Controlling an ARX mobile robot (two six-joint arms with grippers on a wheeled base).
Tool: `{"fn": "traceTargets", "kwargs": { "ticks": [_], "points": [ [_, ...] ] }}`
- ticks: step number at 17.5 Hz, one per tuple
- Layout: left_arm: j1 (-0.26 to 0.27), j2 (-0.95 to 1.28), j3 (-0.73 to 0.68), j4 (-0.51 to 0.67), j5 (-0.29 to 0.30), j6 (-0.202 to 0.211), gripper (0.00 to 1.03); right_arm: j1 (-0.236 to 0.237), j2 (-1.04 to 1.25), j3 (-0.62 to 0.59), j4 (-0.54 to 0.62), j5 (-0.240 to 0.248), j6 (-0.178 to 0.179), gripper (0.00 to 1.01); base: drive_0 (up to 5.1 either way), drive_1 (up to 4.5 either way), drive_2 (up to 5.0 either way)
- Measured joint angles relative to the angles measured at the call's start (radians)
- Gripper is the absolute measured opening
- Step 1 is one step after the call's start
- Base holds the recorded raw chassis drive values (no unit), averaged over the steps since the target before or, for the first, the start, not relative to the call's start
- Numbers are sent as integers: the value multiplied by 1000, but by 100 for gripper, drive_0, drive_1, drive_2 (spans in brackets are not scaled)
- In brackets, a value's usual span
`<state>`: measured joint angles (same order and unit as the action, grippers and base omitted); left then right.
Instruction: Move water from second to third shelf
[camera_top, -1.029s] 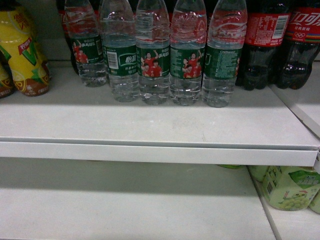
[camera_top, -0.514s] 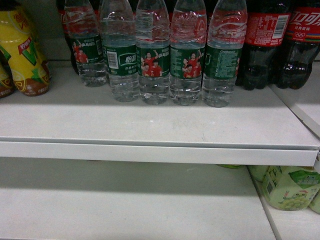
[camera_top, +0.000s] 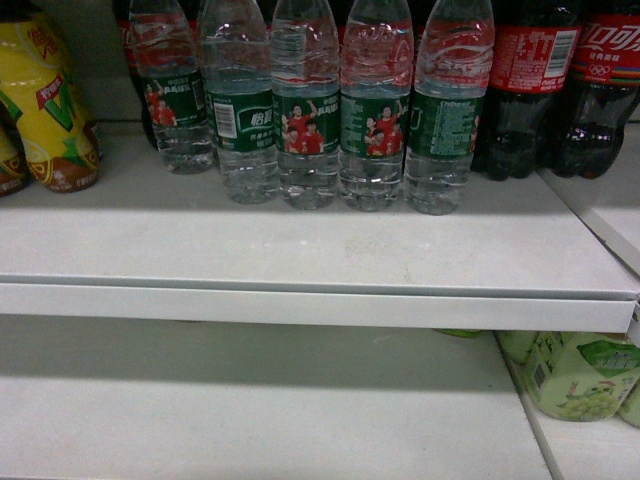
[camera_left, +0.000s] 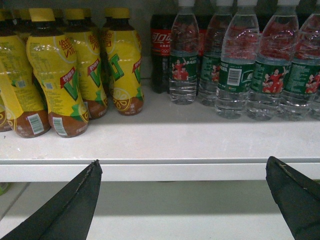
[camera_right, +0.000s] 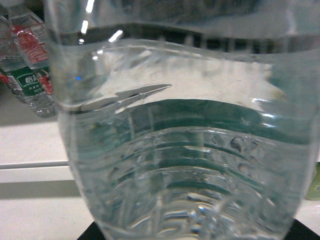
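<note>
Right hand (camera_right: 195, 236): only dark slivers of it are seen at the bottom corners of the right wrist view. It is judged to be clenched on the water bottle (camera_right: 190, 150), which fills that view at close range.
Left hand (camera_left: 182, 200): released and empty, its two dark fingers (camera_left: 75, 210) spread wide, held in front of the shelf edge and below the drinks.
Held bottle: clear and ribbed, with the green label band across its middle. It is seen against the white shelf edge, with other water bottles behind it to the left. It is not caught in the head view.
Water row (camera_top: 306, 110): five bottles are stood upright and close together on the second shelf (camera_top: 300, 250), towards its back.
Third shelf (camera_top: 250, 400): taken to be the lower board. Its left and middle parts are bare, and green cartons (camera_top: 575, 375) are kept at the right.
Neighbours: yellow tea bottles (camera_left: 65, 75) to the left of the water, cola bottles (camera_top: 530, 90) to the right.
Change: none is seen in the head view over the last second; the row and both shelves are unmoved.
Meaning: a bottle is judged to be already taken and in transit, with its placing on the lower shelf not yet done.
</note>
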<state>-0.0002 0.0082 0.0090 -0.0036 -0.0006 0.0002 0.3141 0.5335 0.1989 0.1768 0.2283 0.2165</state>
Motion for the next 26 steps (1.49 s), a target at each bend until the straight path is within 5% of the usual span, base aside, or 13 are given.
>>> {"fn": "traceTargets", "kwargs": {
  "ticks": [26],
  "points": [
    [0, 0, 0, 3, 0, 0, 98, 0, -6, -8, 7, -1, 2, 42, 0, 0, 0]
  ]
}}
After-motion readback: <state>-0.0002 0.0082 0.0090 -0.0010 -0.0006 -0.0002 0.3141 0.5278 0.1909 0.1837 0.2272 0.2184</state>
